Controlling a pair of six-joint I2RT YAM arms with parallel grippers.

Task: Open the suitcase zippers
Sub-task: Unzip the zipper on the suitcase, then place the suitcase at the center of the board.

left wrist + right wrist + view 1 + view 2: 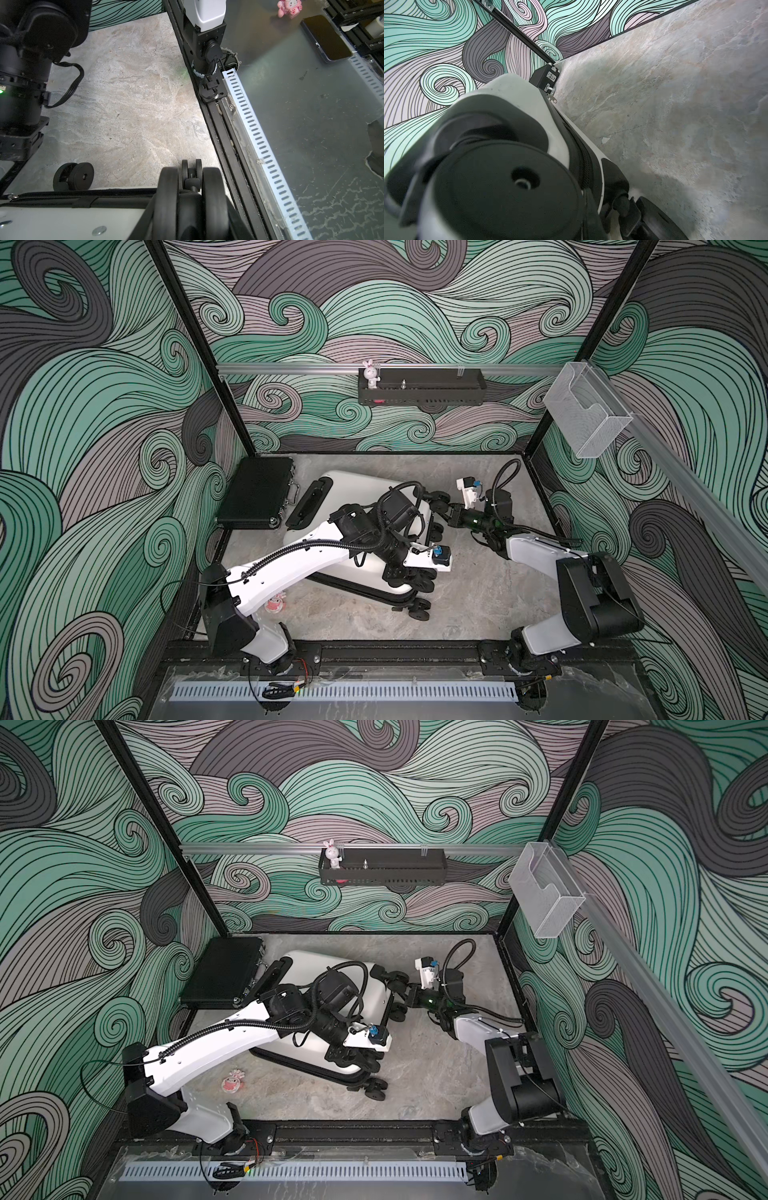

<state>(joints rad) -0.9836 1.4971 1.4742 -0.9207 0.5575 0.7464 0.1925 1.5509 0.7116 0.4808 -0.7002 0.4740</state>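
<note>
The white suitcase lies flat in the middle of the table, wheels toward the right. Its black zipper band runs round the rim and looks closed where it shows; I see a metal pull tab. My left gripper reaches across the shell to the near right corner. In the left wrist view it is shut on a black twin wheel. My right gripper is shut, tight against the far right wheel. What its tips touch is hidden.
A flat black briefcase lies at the far left, close to the suitcase's handle end. A small pink toy sits near the left arm's base. A black shelf basket and a clear holder hang on the walls.
</note>
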